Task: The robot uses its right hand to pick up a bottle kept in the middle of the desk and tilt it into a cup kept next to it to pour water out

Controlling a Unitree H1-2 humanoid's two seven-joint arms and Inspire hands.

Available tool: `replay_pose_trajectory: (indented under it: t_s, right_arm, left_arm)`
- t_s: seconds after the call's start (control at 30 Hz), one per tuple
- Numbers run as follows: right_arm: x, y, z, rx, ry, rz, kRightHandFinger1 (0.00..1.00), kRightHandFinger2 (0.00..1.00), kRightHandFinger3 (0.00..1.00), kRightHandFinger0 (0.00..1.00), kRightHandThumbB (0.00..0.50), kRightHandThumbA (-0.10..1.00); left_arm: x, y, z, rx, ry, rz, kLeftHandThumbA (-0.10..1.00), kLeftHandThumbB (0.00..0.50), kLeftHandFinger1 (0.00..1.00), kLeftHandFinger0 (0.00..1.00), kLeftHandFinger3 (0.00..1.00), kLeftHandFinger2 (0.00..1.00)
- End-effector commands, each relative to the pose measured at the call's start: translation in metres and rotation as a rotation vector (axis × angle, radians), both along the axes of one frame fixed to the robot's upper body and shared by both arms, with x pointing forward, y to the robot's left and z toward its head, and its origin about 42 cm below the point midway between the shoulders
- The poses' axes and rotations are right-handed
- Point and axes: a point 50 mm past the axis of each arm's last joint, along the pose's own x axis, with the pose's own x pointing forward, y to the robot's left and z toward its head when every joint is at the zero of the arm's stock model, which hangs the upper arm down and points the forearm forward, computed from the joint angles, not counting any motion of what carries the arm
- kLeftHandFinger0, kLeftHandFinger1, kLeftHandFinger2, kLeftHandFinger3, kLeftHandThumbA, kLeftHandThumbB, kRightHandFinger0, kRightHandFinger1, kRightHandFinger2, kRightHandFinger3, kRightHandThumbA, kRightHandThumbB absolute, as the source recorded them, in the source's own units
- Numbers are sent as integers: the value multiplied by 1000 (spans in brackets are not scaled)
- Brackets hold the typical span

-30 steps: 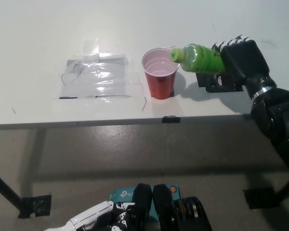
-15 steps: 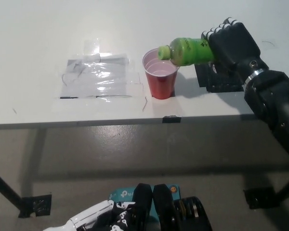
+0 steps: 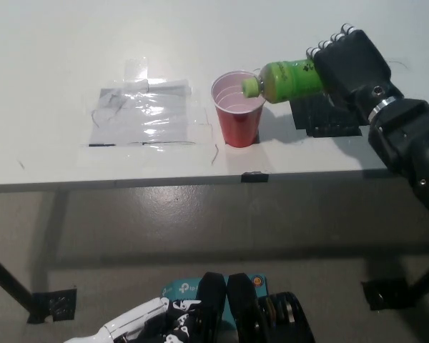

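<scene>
Fingers of the black right hand (image 3: 347,63) are clenched around the base end of the green bottle (image 3: 289,79), held above the white tabletop (image 3: 50,64). Head view, 1 view only: the bottle lies nearly horizontal, long axis running left-right, neck pointing left and slightly down, its cap end over the right rim of the red cup (image 3: 237,108). Step in hand appears to be the pour; next calls for steeper tilt. White left hand (image 3: 125,330) rests low at picture bottom; finger state cannot be told.
</scene>
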Motion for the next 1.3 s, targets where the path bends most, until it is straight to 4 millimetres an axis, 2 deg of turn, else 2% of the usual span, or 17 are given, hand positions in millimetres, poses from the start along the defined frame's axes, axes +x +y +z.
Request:
replay_pose_trajectory:
  t_s: [0.0,0.03,0.1,0.17,0.23,0.27,0.33,0.47,0.5,0.6,0.63,0.7,0.77,0.9,1.0,1.17,1.27]
  right_arm:
    - [9,0,64,-90,-204,8,95,99,0,679,79,-100]
    - [10,3,66,-100,-204,7,159,146,60,726,57,-95]
    - [10,7,71,-114,-197,-1,159,155,120,731,42,-77]
    - [12,12,75,-138,-209,-21,146,129,84,723,52,-55]
    - [13,14,77,-144,-207,-27,139,117,38,718,26,-69]
    - [13,17,81,-154,-210,-41,135,103,2,787,6,-42]
    - [14,23,86,-183,-229,-46,45,10,0,733,9,-23]
    - [13,31,90,-212,-230,-75,26,0,28,803,25,18]
    - [13,32,91,-236,-238,-92,1,0,8,684,27,50]
    - [14,34,92,-262,-243,-124,0,0,72,653,43,102]
    - [15,34,92,-313,-254,-175,0,0,152,573,25,175]
    - [18,33,90,-344,-256,-207,17,27,221,537,71,186]
    - [18,32,89,-357,-260,-217,0,0,238,497,81,197]
    - [19,21,86,-405,-254,-238,57,46,329,570,87,179]
    - [19,18,84,-423,-245,-249,82,58,293,604,60,229]
    - [16,19,84,-419,-251,-235,31,22,333,552,69,240]
    - [13,22,85,-402,-251,-222,19,7,312,533,60,252]
  left_arm:
    - [0,3,8,12,-23,-29,356,500,1000,1000,1000,1000]
    - [0,4,8,10,-23,-30,355,500,1000,1000,1000,1000]
    - [0,4,9,12,-24,-31,359,500,1000,1000,1000,1000]
    - [0,4,8,14,-25,-31,367,500,1000,1000,1000,1000]
    - [0,4,9,11,-25,-32,363,500,1000,1000,1000,1000]
    - [0,4,9,12,-26,-34,373,500,1000,1000,1000,1000]
    - [0,4,8,12,-22,-32,369,500,1000,1000,1000,1000]
    - [0,4,9,10,-21,-33,361,500,1000,1000,1000,1000]
    - [0,4,9,10,-22,-32,368,500,1000,1000,1000,1000]
    - [-1,3,9,4,-26,-33,362,500,1000,1000,1000,1000]
    - [0,4,9,11,-28,-34,371,500,1000,1000,1000,1000]
    - [0,4,9,5,-21,-35,352,500,1000,1000,1000,1000]
    - [0,4,9,8,-21,-34,356,500,1000,1000,1000,1000]
    - [0,5,9,6,-20,-34,365,500,1000,1000,1000,1000]
    - [0,5,9,5,-19,-32,356,500,1000,1000,1000,1000]
    - [-2,4,9,8,-24,-29,351,500,1000,1000,1000,1000]
    - [-1,4,8,9,-28,-31,364,500,1000,1000,1000,1000]
